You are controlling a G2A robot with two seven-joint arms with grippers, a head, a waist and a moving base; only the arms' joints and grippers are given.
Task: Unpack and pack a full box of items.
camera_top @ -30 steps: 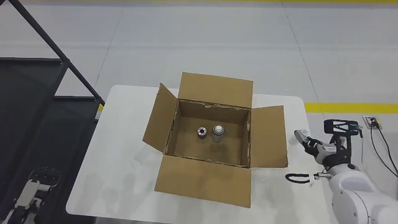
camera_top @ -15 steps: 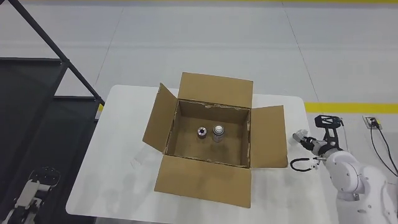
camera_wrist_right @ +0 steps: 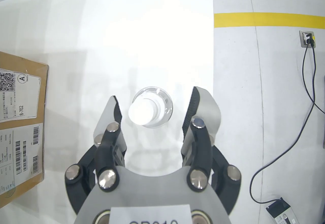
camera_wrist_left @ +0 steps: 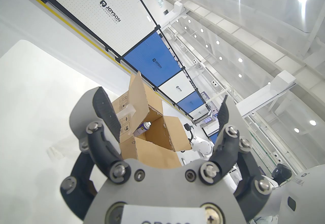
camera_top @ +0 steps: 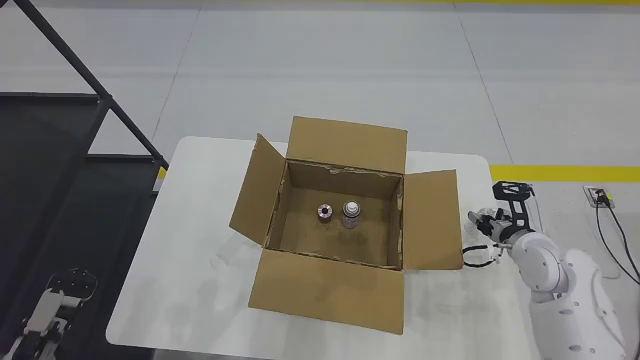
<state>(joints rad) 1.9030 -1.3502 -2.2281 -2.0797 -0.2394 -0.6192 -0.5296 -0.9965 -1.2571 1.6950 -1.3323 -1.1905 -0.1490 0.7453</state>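
Observation:
An open cardboard box (camera_top: 335, 282) stands mid-table. On its floor are a small reddish round item (camera_top: 324, 211) and an upright spray can (camera_top: 351, 210), which also pokes above the box (camera_wrist_left: 162, 131) as the spray can (camera_wrist_left: 142, 128) in the left wrist view. A clear bottle with a white cap (camera_wrist_right: 149, 110) stands upright on the table to the right of the box. My right gripper (camera_wrist_right: 155, 97) is tilted and closing around it, one finger on each side, not touching. From above, the right gripper (camera_top: 481, 236) is just off the box's right flap. My left gripper (camera_wrist_left: 162, 100) is open and holds nothing, low beside the table's left front corner.
The box's four flaps are spread outward; the right flap (camera_wrist_right: 20, 118) carries labels. The white table (camera_top: 190, 260) has bare room left of the box. A black frame (camera_top: 60, 130) stands to the left. A floor socket and cable (camera_wrist_right: 307, 38) lie beyond the table's right edge.
My right arm has swung in from the table's right edge toward the box's right flap. The left arm and the box contents have not moved.

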